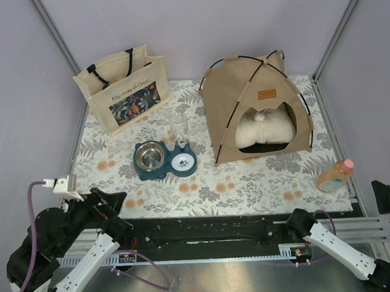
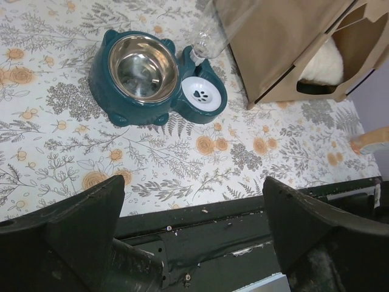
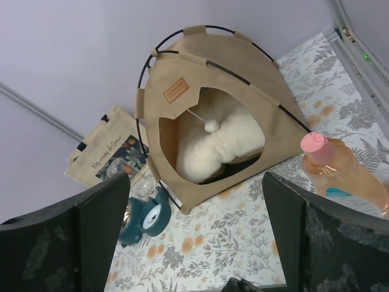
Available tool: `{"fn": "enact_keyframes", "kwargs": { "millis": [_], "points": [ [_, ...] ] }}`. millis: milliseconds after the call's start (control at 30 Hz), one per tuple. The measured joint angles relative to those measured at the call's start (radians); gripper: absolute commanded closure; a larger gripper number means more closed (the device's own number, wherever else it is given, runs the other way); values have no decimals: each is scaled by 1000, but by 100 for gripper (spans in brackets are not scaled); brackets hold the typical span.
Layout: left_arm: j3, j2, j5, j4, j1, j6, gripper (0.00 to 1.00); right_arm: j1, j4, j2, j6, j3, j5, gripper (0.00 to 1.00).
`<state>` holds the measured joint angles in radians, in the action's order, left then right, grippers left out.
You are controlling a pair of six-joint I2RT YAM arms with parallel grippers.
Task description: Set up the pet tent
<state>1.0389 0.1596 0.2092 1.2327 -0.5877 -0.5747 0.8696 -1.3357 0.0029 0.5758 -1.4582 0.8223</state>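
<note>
While moving wide open and empty at 7 and 5 o'clock, left gripper (image 2: 193,201) and right gripper (image 3: 197,201) well apart from tent (image 1: 238,95), upright at 1 o'clock on surface (image 1: 248,182), pillow (image 1: 265,129) inside, bottle (image 1: 334,174) at 4 o'clock.

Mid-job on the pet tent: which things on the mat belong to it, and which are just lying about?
Job: tent, already standing.
Lying about: tote bag; feeding bowls; pink-capped bottle; pillow, inside the tent.

white-and-black arms (image 1: 335,240), purple cable (image 1: 31,218) on the left, matte black pincer fingers (image 2: 85,213)
</note>
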Motion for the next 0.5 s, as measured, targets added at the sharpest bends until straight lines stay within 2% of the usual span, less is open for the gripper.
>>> {"fn": "enact_keyframes", "kwargs": {
  "millis": [167,500],
  "points": [
    [44,-73,-3,44,0,16,1,-1,1,0,-1,19,-1,0],
    [115,-114,5,93,0,20,1,-1,-2,0,0,44,-1,1]
  ]
}}
